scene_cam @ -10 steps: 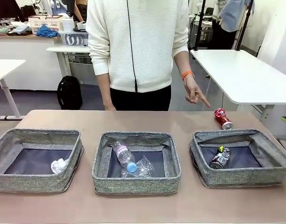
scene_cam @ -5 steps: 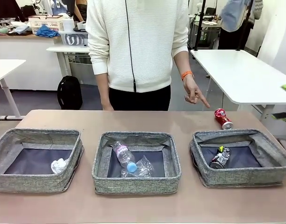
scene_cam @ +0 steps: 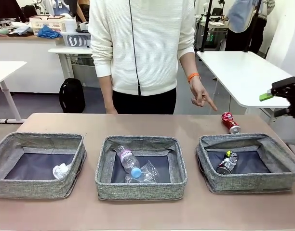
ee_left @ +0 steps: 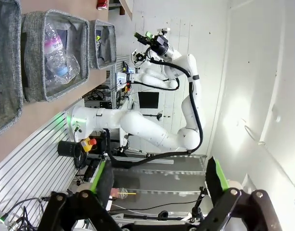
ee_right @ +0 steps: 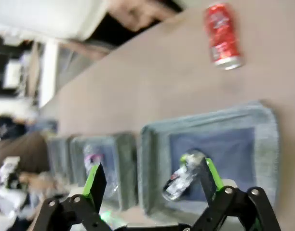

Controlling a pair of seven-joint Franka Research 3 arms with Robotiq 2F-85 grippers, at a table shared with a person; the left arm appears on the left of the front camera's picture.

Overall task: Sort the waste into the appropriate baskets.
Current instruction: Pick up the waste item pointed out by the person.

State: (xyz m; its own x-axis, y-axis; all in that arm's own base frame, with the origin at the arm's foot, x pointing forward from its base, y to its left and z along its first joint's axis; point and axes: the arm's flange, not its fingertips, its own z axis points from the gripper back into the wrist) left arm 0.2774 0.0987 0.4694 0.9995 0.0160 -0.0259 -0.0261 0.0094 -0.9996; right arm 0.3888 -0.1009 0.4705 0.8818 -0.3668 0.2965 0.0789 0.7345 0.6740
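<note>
Red can (ee_right: 221, 36) beyond open R gripper (ee_right: 150, 185)

The right wrist view was motion-blurred: the crushed red can (ee_right: 221, 34) carried no readable print, and the person's hand (ee_right: 138, 10) was a smear cut by the top edge. In the front view, the right arm's black gripper (scene_cam: 287, 96) was clipped by the right edge, and the low grey woven-fabric left basket (scene_cam: 22, 185) by the left edge.

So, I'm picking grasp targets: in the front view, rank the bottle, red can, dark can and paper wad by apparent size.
Largest to smallest:
1. clear plastic bottle
2. crushed dark can
3. crushed red can, lying farther back, so unsure against the dark can
4. white paper wad, partly hidden by its basket wall
</note>
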